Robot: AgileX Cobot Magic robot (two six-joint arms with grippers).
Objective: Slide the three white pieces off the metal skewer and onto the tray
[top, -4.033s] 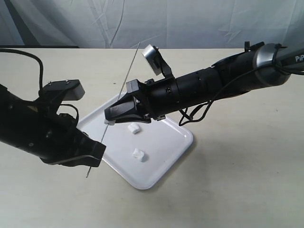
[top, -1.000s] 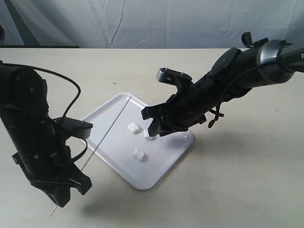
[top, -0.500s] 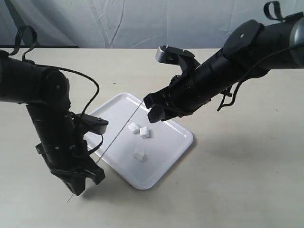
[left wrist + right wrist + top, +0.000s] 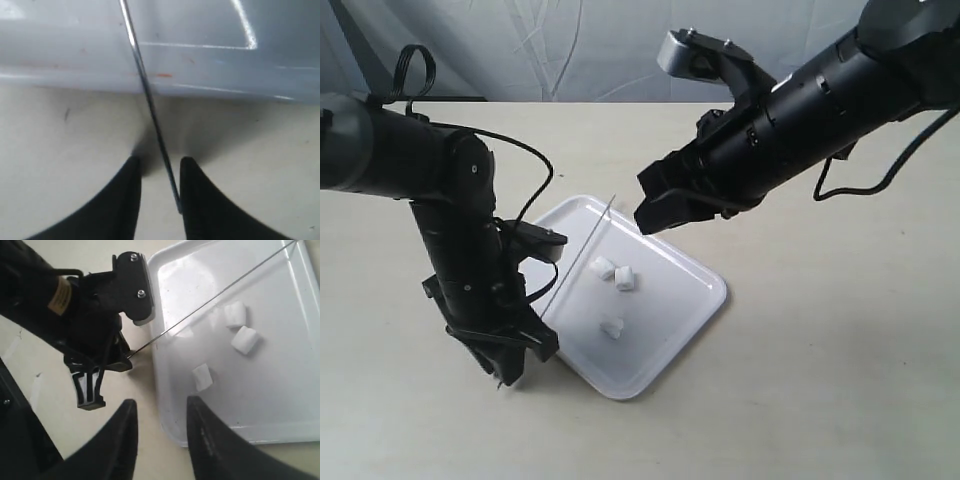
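Note:
Three white pieces lie loose on the white tray (image 4: 705, 300): two side by side (image 4: 603, 267) (image 4: 625, 279), the third nearer the front (image 4: 612, 328). The bare metal skewer (image 4: 590, 235) slants across the tray's left part, its low end between the fingers of my left gripper (image 4: 508, 372). That gripper points down at the table beside the tray's rim, jaws apart, the skewer (image 4: 150, 105) lying against one finger (image 4: 200, 200). My right gripper (image 4: 655, 210) hangs open above the tray, holding nothing. Its view shows the pieces (image 4: 235, 314) (image 4: 245, 339) (image 4: 202, 376) and skewer (image 4: 215, 295).
The tray (image 4: 156, 365) sits skewed on a beige table (image 4: 820, 380). A cable loops from the left arm (image 4: 460, 240) over the tray's near-left corner. A white cloth backdrop (image 4: 620, 50) closes the far side.
My left gripper has opened around the skewer and come down beside the tray's rim. The skewer's upper end has dropped toward the tray. My right arm has risen away from the pieces.

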